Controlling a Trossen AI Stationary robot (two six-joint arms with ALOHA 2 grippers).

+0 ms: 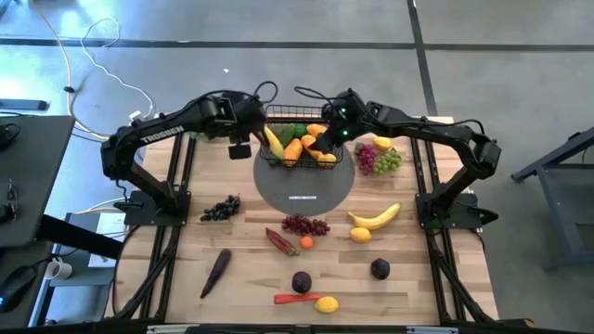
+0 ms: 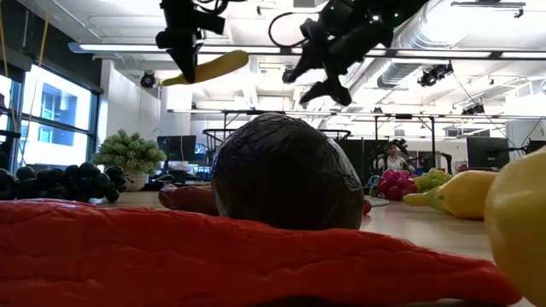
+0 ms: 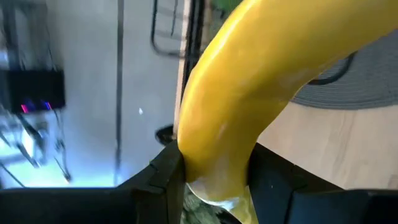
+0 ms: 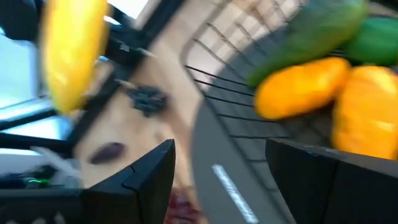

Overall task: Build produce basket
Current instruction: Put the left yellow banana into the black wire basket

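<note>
The banana (image 1: 272,141), clamped in the left gripper (image 1: 243,148), should be lowered gently into the basket (image 1: 278,163) while the right gripper (image 1: 327,139) is held open, empty.

The basket (image 1: 299,139) is black wire mesh, and the produce in it shows orange, yellow and green – above its left edge hangs a plain bright yellow banana (image 1: 272,141). Under it lies a flat grey disc (image 1: 304,188) on the pale, striped wooden table (image 1: 418,278). On the wood lie dark purple-black grapes (image 1: 220,209), red grapes (image 1: 305,224), a yellow lemon (image 1: 326,303) and a red chilli (image 1: 295,298) – both arms are black.
</note>
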